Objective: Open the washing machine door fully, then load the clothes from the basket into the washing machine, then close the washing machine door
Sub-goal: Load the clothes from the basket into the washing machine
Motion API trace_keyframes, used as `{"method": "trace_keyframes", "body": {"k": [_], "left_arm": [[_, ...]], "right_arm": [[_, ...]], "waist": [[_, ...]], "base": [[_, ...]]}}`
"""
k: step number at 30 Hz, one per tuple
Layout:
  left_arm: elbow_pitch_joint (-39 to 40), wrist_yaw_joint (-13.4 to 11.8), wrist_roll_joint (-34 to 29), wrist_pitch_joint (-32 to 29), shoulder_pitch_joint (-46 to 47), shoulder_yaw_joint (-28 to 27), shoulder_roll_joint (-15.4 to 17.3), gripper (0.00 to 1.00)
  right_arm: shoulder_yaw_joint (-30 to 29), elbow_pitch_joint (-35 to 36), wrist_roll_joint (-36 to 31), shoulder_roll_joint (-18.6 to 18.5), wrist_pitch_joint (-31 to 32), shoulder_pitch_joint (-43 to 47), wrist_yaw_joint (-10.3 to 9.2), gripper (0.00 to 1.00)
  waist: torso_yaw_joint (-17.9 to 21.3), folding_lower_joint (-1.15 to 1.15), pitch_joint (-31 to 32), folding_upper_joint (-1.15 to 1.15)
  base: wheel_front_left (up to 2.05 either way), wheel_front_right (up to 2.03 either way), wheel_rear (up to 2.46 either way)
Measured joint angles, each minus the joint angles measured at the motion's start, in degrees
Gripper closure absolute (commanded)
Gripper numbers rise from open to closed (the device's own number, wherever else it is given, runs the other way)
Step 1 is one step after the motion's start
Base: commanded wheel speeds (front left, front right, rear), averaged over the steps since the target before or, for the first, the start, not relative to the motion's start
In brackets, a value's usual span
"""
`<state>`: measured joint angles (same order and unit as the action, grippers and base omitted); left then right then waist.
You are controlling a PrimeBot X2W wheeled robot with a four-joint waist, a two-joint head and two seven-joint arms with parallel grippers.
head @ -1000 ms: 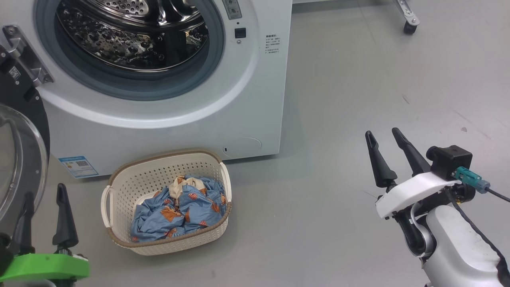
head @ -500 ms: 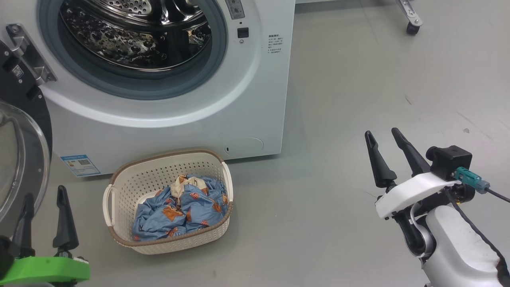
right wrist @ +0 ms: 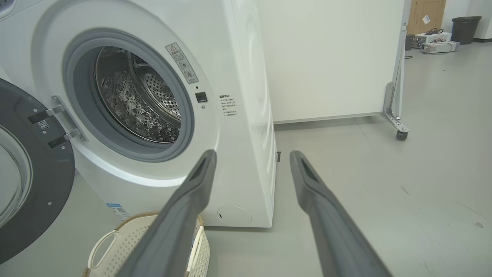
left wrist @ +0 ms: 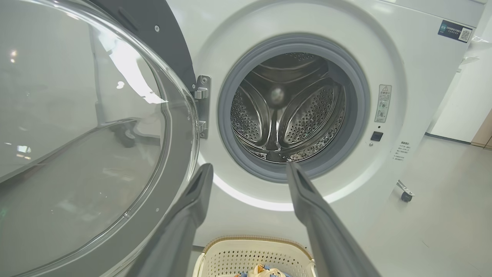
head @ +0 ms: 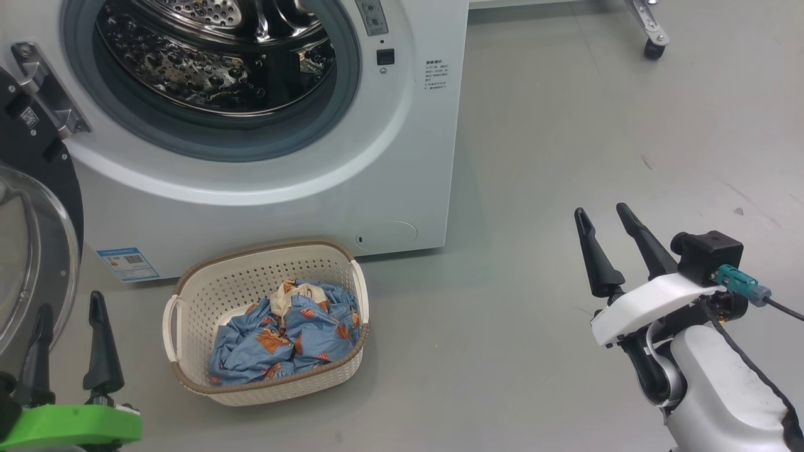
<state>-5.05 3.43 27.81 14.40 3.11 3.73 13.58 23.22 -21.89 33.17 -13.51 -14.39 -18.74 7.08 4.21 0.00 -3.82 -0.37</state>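
Note:
The washing machine (head: 389, 144) stands white at the upper left with its steel drum (head: 207, 56) exposed. The washing machine door (head: 38, 251) hangs swung out to the left on its hinge, glass bowl facing me. On the floor before the machine sits the basket (head: 251, 276), holding the crumpled light blue clothes (head: 289, 333) with a cream piece on top. My left gripper (head: 69, 302) is open and empty, left of the basket and close beside the door. My right gripper (head: 600, 208) is open and empty over bare floor, far right of the basket.
Grey floor spreads to the right of the machine. A white wheeled panel stands behind, its caster (head: 653, 47) at the upper right. In the right wrist view a dark bin (right wrist: 463, 27) and boxes sit far back.
The head view has shifted slightly, so machine and basket sit a little lower and further right in it. Both grippers stay open and in place.

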Motion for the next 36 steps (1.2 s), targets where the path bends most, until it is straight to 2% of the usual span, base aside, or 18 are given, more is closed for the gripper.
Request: {"method": "trace_keyframes", "body": {"k": [23,36], "left_arm": [[0.13,0.19,-0.41,0.0,-0.2,-1.2,-0.57,0.0],[0.42,0.53,-1.14,0.0,-0.23,-1.43,-0.68,0.0]], "right_arm": [[-0.03,0.01,0.0,0.26,0.0,0.01,0.0,0.0],[-0.27,0.03,0.0,0.46,0.0,0.01,0.0,0.0]], "waist": [[-0.36,0.0,-0.58,0.0],[-0.14,0.0,-1.05,0.0]], "base": [[0.96,-0.96,0.0],[0.56,-0.56,0.0]]}}
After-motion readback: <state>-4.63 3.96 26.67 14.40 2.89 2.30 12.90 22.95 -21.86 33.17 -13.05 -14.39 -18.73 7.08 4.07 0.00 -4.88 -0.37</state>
